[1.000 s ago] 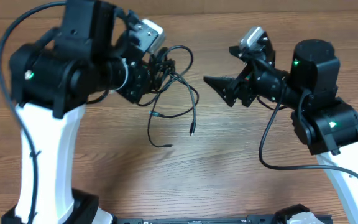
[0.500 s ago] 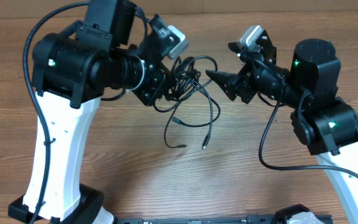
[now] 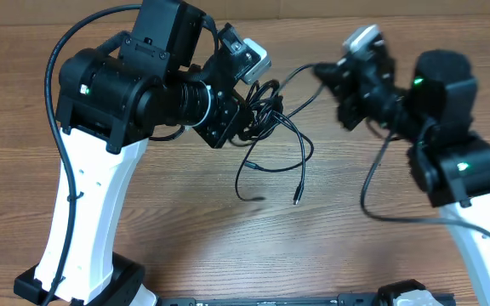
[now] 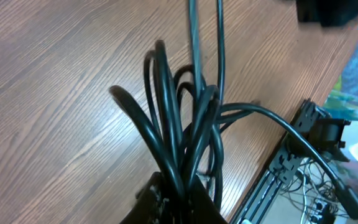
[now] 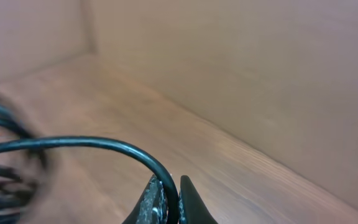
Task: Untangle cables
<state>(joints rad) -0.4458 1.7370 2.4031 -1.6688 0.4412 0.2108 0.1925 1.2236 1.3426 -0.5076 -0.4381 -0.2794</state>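
Note:
The cables (image 3: 270,115) are a tangle of thin black cords held above the wooden table (image 3: 185,229). Loose loops and plug ends (image 3: 297,201) hang down from the tangle. My left gripper (image 3: 247,117) is shut on the bundle; in the left wrist view the cables (image 4: 179,124) fan out from between its jaws (image 4: 180,202). My right gripper (image 3: 328,75) is shut on one strand (image 3: 300,75) that curves from the tangle to it. The right wrist view shows that cable (image 5: 98,143) arching into the closed gripper (image 5: 171,200).
A black rail (image 3: 270,300) runs along the table's front edge, with loose wires (image 4: 316,186) beyond it. The right arm's own thick wire (image 3: 371,191) loops over the table on the right. A tan wall (image 5: 260,74) rises behind the table.
My right gripper has closed on a strand and drawn back to the right. The left arm has carried the tangle rightward and the hanging loops followed.

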